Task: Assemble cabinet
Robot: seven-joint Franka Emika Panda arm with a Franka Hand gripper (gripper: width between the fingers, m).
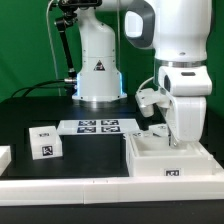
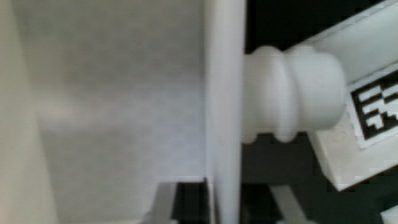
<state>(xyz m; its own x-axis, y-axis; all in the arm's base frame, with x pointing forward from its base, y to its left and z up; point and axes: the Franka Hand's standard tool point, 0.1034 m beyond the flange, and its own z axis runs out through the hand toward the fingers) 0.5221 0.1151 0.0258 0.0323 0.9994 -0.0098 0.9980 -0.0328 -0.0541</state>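
The large white cabinet frame [image 1: 170,160] lies at the front on the exterior view's right, with a marker on its front face. My gripper [image 1: 176,138] reaches down into it from above. In the wrist view my gripper [image 2: 222,205] straddles a thin white wall of the frame [image 2: 222,100], with a dark finger [image 2: 175,203] close on each side, so it looks shut on that wall. On the wall is a ribbed round stub, and beyond it is a separate white part with a marker. A small white drawer box [image 1: 43,143] with markers stands on the table at the exterior view's left.
The marker board [image 1: 97,126] lies flat in the middle of the black table. The white robot pedestal [image 1: 98,70] with a triangle sign stands behind it. Another white piece [image 1: 4,157] shows at the exterior view's far left edge.
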